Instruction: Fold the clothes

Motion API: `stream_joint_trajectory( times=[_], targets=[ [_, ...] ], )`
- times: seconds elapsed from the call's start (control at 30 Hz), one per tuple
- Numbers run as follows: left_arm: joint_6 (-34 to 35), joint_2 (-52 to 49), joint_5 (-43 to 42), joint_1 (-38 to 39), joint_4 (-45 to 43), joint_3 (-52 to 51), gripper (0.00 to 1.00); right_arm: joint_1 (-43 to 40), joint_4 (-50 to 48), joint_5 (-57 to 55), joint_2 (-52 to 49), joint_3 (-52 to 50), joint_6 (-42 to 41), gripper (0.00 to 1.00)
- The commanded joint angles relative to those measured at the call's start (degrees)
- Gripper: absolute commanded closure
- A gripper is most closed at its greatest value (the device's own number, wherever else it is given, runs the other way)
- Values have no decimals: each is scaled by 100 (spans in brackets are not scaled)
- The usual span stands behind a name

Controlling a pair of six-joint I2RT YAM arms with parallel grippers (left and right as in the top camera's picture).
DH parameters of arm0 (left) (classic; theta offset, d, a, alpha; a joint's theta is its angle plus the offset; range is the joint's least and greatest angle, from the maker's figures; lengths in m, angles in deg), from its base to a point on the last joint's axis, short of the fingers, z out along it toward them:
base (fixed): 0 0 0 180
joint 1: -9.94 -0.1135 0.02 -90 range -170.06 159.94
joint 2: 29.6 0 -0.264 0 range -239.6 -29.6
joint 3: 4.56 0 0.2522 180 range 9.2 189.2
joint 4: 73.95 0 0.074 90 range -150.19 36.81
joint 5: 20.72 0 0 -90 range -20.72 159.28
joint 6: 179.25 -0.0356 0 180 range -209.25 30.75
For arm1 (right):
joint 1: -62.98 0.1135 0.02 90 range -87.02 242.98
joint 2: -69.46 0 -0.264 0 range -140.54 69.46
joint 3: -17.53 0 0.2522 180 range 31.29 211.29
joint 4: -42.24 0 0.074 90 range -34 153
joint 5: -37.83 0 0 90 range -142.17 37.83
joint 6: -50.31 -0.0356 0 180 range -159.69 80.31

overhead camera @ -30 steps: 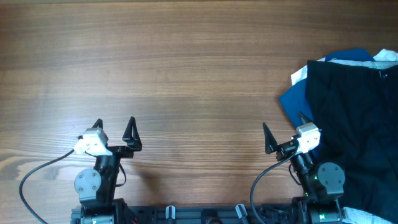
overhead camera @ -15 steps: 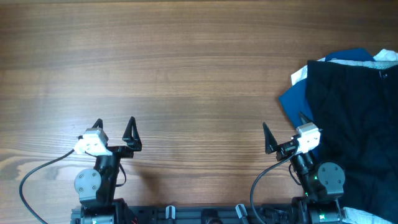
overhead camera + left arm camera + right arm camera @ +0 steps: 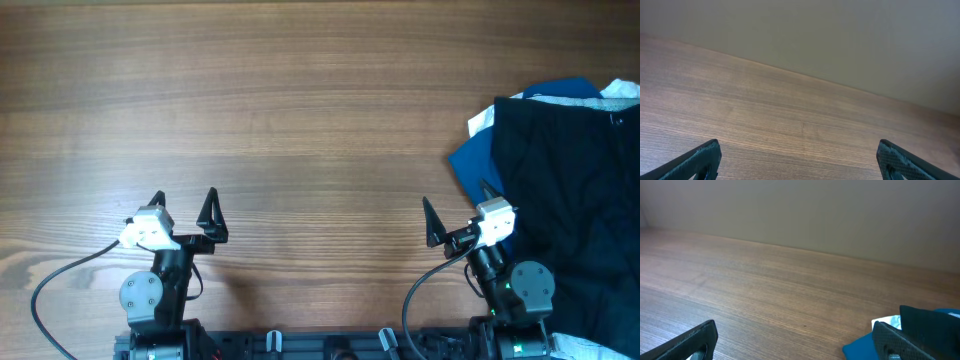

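The black shorts (image 3: 575,200) lie spread at the table's right edge in the overhead view, running off the frame. A dark corner of them shows at the right of the right wrist view (image 3: 920,315). My right gripper (image 3: 458,212) is open and empty at the front right, its right finger at the shorts' left edge. It shows open in the right wrist view (image 3: 800,342). My left gripper (image 3: 184,210) is open and empty at the front left, far from the shorts, with only bare wood between its fingers in the left wrist view (image 3: 800,160).
A royal-blue garment (image 3: 478,160) lies under the shorts, poking out at their left and top, and shows in the right wrist view (image 3: 862,350). White fabric (image 3: 622,92) sits at the top right corner. The wooden table (image 3: 280,120) stretches left and back.
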Motion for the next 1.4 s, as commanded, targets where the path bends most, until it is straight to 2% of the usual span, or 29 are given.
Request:
stream_joint_trajectory(
  times=[0.0,0.13,0.2,0.3,0.33,0.43,0.5,0.57,0.63,0.73,0.83,0.9,0.93,1.03,1.13,1.27,1.37],
  targets=[
    [-168,-22,435,31,-195,-15,0,-17,-15,-35,-17,-55,-85,0],
    [-153,-22,437,31,31,-15,0,-17,-13,-55,-24,-55,-87,1],
    [-111,-22,356,31,61,-15,0,-17,-450,-369,-22,-55,501,0],
    [-111,-22,175,31,39,-15,0,-17,-498,-138,-24,-55,505,0],
    [-111,-22,109,31,7,-15,0,-17,-564,7,-22,-55,437,0],
    [94,-22,-125,31,-636,39,0,-17,-922,1126,-28,-52,-551,0],
    [367,-70,-125,31,-581,310,0,-17,-1123,1169,-81,37,-994,1],
    [361,-363,-101,28,-376,798,0,-17,-1067,1172,-315,372,-1049,0],
    [361,-1123,-83,31,109,1622,0,-17,-1029,1169,-901,905,-1150,0],
    [356,-2761,-76,31,1198,3279,0,-17,-647,1174,-2579,2262,-1416,0],
    [339,-4669,-83,31,2691,5296,0,-17,1231,1176,-4754,4531,-1626,0],
    [337,-5541,-83,31,3486,6203,0,-17,2411,1189,-5947,5956,-1585,0],
    [315,-6057,-81,35,3923,6669,0,-17,2684,1198,-6408,6430,-1600,1],
    [319,-6498,-413,35,3987,6822,0,-35,2756,887,-6894,6673,-1613,0],
    [319,-6636,-713,35,4142,6822,0,-719,3390,-1213,-7514,6673,-2876,1],
    [363,-6620,-837,35,4192,6822,0,-1714,3425,-1346,-8644,6673,-3254,0],
    [361,-6620,-835,35,4227,6822,0,-1840,2957,-1502,-9573,6671,-3237,5]
  ],
)
